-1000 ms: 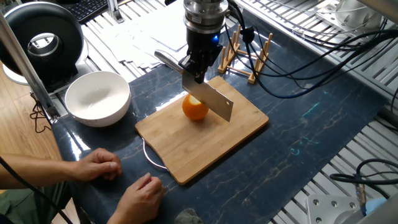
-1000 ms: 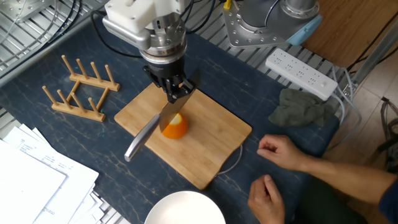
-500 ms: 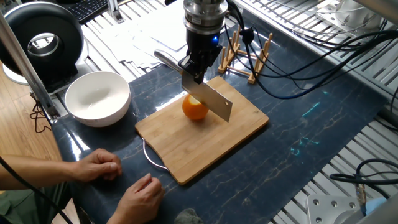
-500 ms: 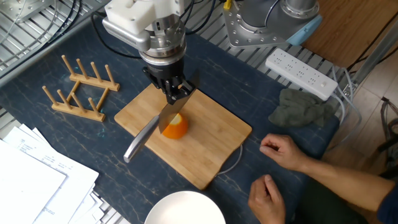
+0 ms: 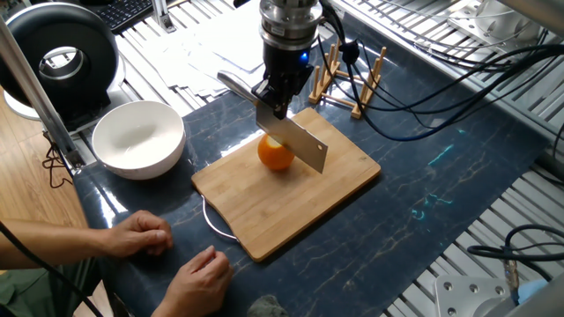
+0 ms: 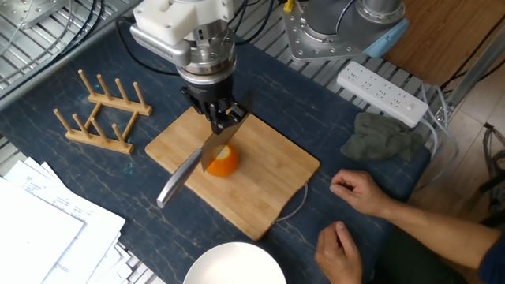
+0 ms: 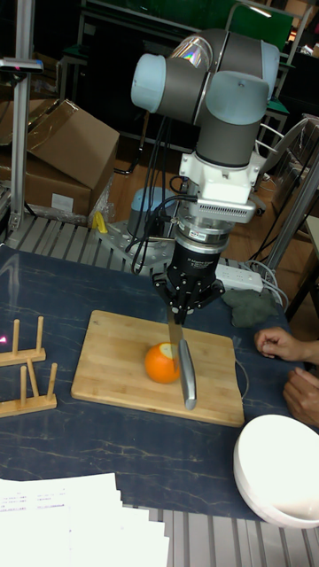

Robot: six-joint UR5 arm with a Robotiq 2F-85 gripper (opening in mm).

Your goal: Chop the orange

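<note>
The orange (image 5: 275, 156) (image 6: 226, 163) (image 7: 160, 364) sits whole near the middle of a wooden cutting board (image 5: 264, 211) (image 6: 276, 170) (image 7: 111, 363), showing a pale patch on top. My gripper (image 5: 275, 104) (image 6: 223, 118) (image 7: 180, 319) hangs just above it, shut on the spine of a steel cleaver (image 5: 301, 143) (image 6: 211, 150). The blade slants across the orange's top, its edge at the pale patch. How deep the edge sits in the fruit cannot be told. The cleaver's handle (image 6: 175, 183) (image 7: 187, 376) sticks out toward the board's edge.
A white bowl (image 5: 138, 138) (image 6: 235, 268) stands beside the board. A wooden peg rack (image 5: 348, 79) (image 6: 99, 110) lies behind it. A person's hands (image 5: 141, 236) (image 6: 359, 191) rest on the table near the board. A grey cloth (image 6: 383, 136) and power strip (image 6: 383, 83) lie farther off.
One of the person's hands has shifted a little beside the board. Gripper, cleaver and orange look unmoved.
</note>
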